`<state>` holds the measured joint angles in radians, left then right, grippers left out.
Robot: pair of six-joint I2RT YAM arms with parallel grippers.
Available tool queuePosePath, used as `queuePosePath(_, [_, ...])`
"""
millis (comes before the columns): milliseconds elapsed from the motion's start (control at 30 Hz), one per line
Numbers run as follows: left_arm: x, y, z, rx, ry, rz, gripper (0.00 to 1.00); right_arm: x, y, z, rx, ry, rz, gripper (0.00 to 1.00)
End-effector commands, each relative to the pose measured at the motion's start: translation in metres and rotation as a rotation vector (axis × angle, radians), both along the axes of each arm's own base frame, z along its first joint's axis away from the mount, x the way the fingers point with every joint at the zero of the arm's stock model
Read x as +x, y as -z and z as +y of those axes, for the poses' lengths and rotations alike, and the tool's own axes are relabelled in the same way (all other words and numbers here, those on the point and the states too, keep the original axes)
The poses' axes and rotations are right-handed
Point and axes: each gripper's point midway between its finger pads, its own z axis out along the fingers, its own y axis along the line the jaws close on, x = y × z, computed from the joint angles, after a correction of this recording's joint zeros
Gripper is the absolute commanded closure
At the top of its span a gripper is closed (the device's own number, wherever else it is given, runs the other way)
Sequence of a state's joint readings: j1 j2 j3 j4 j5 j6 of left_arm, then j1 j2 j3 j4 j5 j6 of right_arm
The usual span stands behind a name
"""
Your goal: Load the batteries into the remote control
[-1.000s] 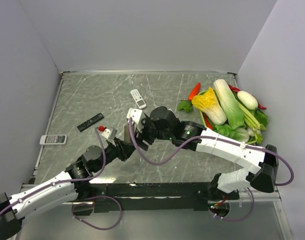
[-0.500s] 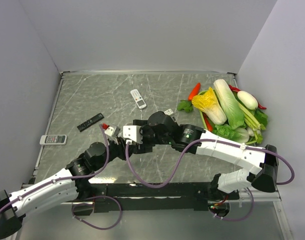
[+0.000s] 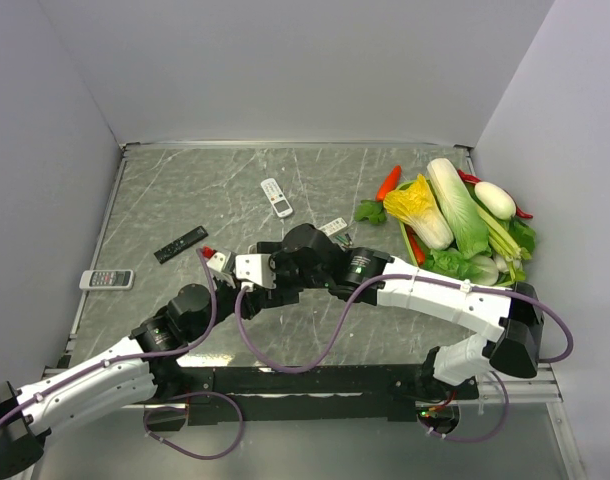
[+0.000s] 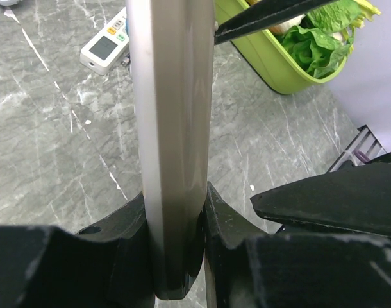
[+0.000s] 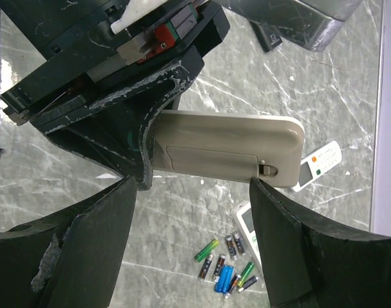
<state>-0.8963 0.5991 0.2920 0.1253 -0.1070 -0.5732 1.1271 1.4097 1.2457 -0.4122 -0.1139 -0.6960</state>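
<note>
Left hand (image 4: pixel 176 200) clamps the grey-beige rectangular remote control (image 5: pixel 227 151) by one end, above the grey marbled worktop (image 5: pixel 349 90). Right hand (image 5: pixel 192 192) is spread, empty. Bay cover appears shut: release its latch next. Small cylindrical batteries (image 5: pixel 224 268) lie loose beneath.

The top camera looks down from high up at the near edge, over the whole worktop (image 3: pixel 185 190). The 2 wrist cameras sit very close, and both see the remote control (image 5: pixel 227 144).
</note>
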Motion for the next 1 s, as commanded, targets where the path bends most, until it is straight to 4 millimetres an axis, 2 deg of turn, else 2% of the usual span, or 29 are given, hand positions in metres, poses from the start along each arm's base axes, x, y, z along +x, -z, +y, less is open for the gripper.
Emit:
queuePosePath(0, [0.001, -0.033, -0.004, -0.072, 0.007, -0.048, 0.99, 0.012, -0.032, 0.012, 0.069, 0.019, -0.07, 0.21])
queuePosePath(133, [0.001, -0.032, -0.004, -0.07, 0.004, -0.047, 0.99, 0.011, -0.04, 0.013, 0.097, 0.018, -0.076, 0.21])
queuePosePath(400, [0.002, -0.03, -0.005, -0.061, 0.003, -0.039, 0.99, 0.006, -0.041, 0.018, 0.114, -0.006, -0.053, 0.21])
queuePosePath(767, [0.0, -0.037, -0.004, -0.079, 0.005, -0.049, 0.99, 0.002, -0.025, 0.022, 0.067, -0.019, 0.003, 0.22])
queuePosePath(967, [0.001, -0.039, -0.001, -0.091, -0.011, -0.049, 0.99, 0.006, -0.017, 0.019, 0.054, 0.03, 0.019, 0.23])
